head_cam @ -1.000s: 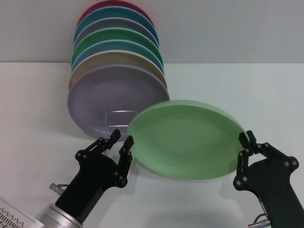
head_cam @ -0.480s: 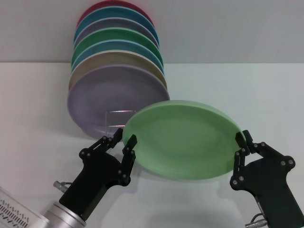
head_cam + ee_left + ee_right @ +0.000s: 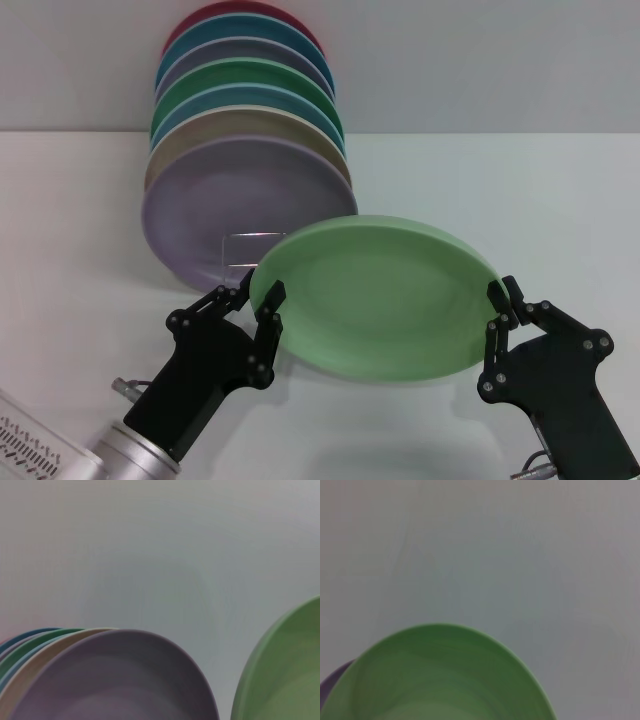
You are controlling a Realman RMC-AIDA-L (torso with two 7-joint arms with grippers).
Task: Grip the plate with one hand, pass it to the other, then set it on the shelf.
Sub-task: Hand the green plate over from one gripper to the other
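The pale mint-green plate [image 3: 375, 300] hangs tilted above the table in the head view. My right gripper [image 3: 500, 305] is shut on its right rim. My left gripper [image 3: 258, 293] stands open at the plate's left rim, one finger on each side of the edge. The shelf [image 3: 250, 234] shows as a thin wire loop just behind the plate, in front of the standing plates. The left wrist view catches the plate [image 3: 285, 680] at one side, and the right wrist view shows the plate [image 3: 440, 680] filling its lower part.
Several coloured plates stand on edge in a row on the shelf at the back left, a lilac plate [image 3: 240, 200] foremost, also visible as the lilac plate [image 3: 115, 680]. A white perforated object [image 3: 30, 450] lies at the near left corner. A pale wall rises behind the table.
The right gripper has carried the plate leftward, and the left gripper has edged in. The plate's left rim now lies between the left gripper's fingers instead of beside them.
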